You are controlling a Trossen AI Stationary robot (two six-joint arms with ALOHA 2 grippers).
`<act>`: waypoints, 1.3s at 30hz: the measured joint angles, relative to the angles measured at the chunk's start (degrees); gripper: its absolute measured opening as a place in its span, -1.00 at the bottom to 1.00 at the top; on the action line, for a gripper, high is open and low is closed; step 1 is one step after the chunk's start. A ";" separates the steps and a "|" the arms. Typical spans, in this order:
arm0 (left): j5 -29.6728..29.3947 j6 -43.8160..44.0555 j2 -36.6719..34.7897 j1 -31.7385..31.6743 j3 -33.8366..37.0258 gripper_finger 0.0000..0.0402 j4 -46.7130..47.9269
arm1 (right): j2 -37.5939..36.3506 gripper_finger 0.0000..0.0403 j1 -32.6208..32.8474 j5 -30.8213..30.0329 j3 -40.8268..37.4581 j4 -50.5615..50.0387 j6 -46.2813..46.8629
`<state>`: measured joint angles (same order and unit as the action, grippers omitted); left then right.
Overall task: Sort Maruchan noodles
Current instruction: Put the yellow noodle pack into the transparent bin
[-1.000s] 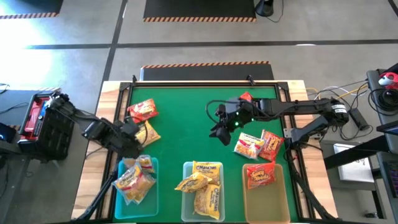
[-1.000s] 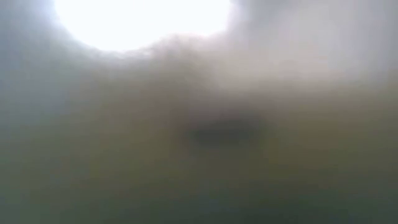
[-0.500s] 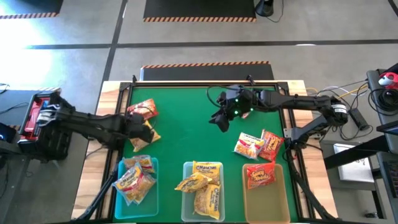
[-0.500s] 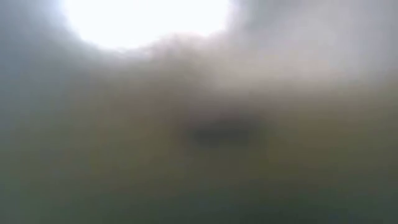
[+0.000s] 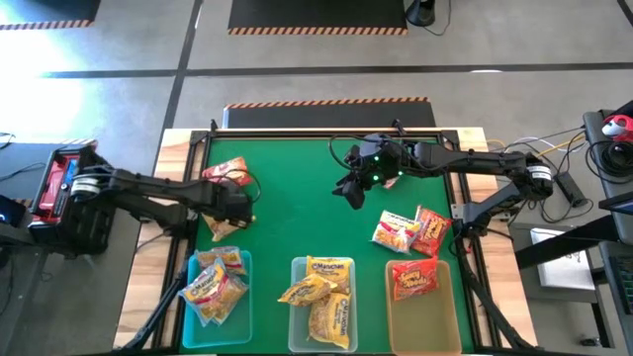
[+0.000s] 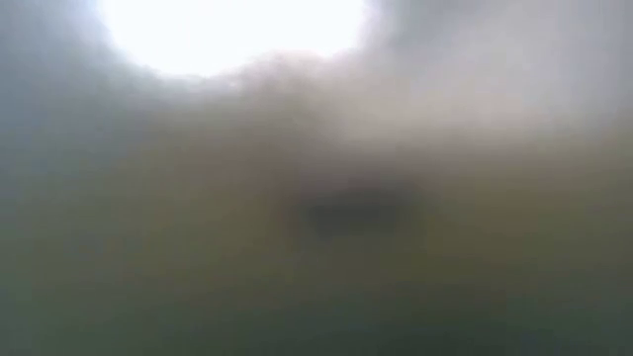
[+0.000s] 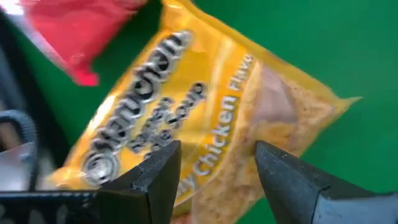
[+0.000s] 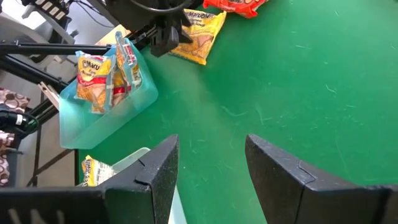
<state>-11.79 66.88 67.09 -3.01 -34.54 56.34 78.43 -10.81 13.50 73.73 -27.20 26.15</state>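
Low view wholly blurred, yellow packet cut off by picture edge

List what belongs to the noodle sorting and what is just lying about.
Job:
- yellow packet under open left gripper
- red packet
- two packets on the mat
- three bins of packets
- open right gripper

Lying about:
- black case beside the table
- cables
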 joint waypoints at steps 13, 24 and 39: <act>0.70 -9.35 14.75 -0.40 -8.66 -0.05 -22.33 | 0.00 -0.14 0.00 0.24 0.00 -0.13 0.15; 0.03 -17.26 29.91 -2.85 -20.02 -0.05 -45.31 | 0.00 -0.14 0.04 0.02 0.00 -0.11 0.39; 2.73 -8.56 18.08 -0.72 -10.61 -0.05 -46.03 | 4.13 -0.14 0.01 -2.73 -10.30 6.53 3.77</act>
<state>-9.06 58.32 85.17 -3.74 -45.16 10.32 82.56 -10.79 10.77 63.44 -20.67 29.92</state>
